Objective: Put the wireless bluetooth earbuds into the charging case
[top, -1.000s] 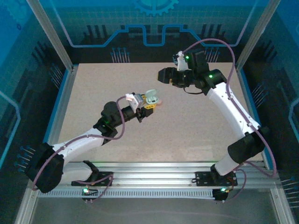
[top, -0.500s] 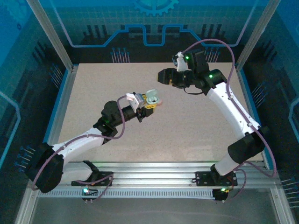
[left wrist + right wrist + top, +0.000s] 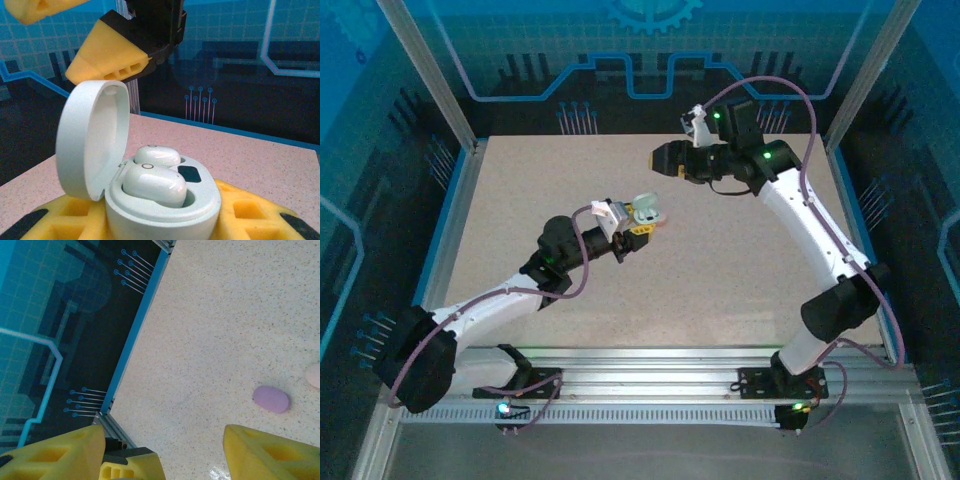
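We hold the charging case (image 3: 165, 215) clenched in the left jaws over the middle of the tabletop (image 3: 260, 160), with its lid (image 3: 92, 140) standing open and nearly upright. Two white earbuds (image 3: 155, 184) lie side by side in its wells. The nearer one seems to ride a little high, though we cannot be sure it is not fully seated. The right jaws hang released and empty just above and behind the lid, with one yellow fingertip (image 3: 107, 62) near its top edge but apart from it. We judge the step in hand to be settling that nearer earbud and then closing the case. To do it well we should keep the left grip level and steady. The right fingertip should come straight down for a light press on the earbud. It should then go behind the lid and tip it forward gently, with no sideways push that could twist the case out of the grip. The open lid stands between the right jaws and the wells, and the left yellow pads (image 3: 250, 212) flank the case on both sides, so the only free approach is from above. On the tabletop beneath the held case lie a purple piece (image 3: 271, 399) and a pink piece (image 3: 315, 375) at the frame edge, probably more charging cases. They lie out from the blue edge rail (image 3: 135, 335) and block nothing.
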